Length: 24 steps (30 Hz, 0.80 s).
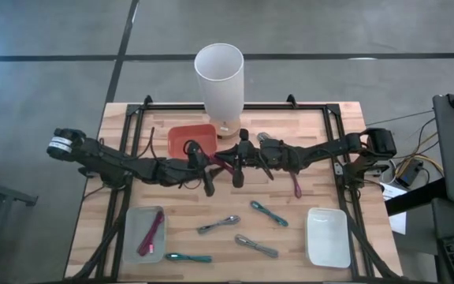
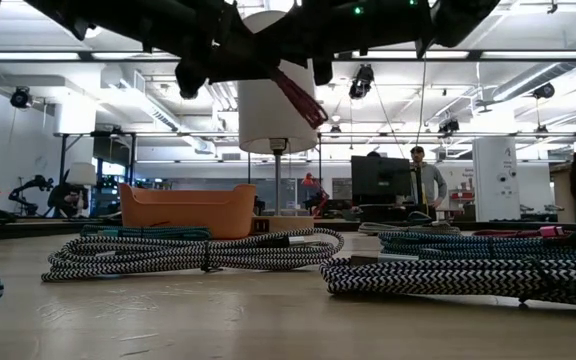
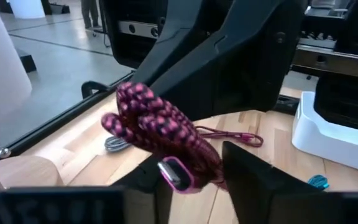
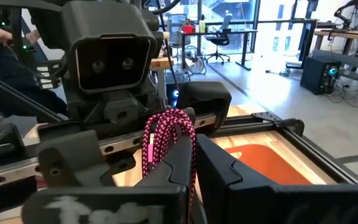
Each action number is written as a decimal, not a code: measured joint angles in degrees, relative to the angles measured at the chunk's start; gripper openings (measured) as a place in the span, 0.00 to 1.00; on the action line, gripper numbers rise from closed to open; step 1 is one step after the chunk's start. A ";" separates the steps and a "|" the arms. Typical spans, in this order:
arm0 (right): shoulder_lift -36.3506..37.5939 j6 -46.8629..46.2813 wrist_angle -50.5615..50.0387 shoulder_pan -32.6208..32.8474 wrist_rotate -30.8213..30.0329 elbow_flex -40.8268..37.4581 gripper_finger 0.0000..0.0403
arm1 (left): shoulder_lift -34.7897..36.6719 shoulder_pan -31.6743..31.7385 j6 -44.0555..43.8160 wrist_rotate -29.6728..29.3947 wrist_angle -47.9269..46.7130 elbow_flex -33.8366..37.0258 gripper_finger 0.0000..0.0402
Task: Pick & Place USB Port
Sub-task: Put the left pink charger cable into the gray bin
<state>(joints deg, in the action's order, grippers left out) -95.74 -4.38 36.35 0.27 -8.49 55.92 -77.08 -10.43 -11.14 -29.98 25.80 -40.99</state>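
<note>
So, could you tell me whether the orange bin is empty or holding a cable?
Empty, as far as visible: the orange bin shows only bare floor from above, though the left gripper overlaps its edge.

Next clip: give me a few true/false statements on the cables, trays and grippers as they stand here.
1. A pink-and-black cable bundle is held above the table between the left gripper and the right gripper. True.
2. The orange tray holds three cables. False: none visible in it.
3. The white tray at the right is empty. True.
4. The grey tray at the left is empty. False: a pink cable lies in it.
</note>
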 joint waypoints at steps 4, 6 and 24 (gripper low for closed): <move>0.00 -0.13 -0.07 0.02 0.04 0.00 0.03 | 0.00 0.05 -0.40 -0.10 -0.32 0.00 0.16; 0.00 -0.13 -0.19 0.15 0.08 0.00 0.03 | 0.00 0.08 -0.57 -0.15 -0.50 0.00 0.07; 0.02 2.16 -6.15 0.11 -0.52 0.09 0.03 | -0.02 0.08 -4.20 -0.11 -8.09 0.04 0.04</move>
<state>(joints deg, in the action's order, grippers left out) -95.73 -2.23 30.20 0.38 -9.01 56.01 -77.10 -10.35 -15.33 -30.09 17.71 -40.95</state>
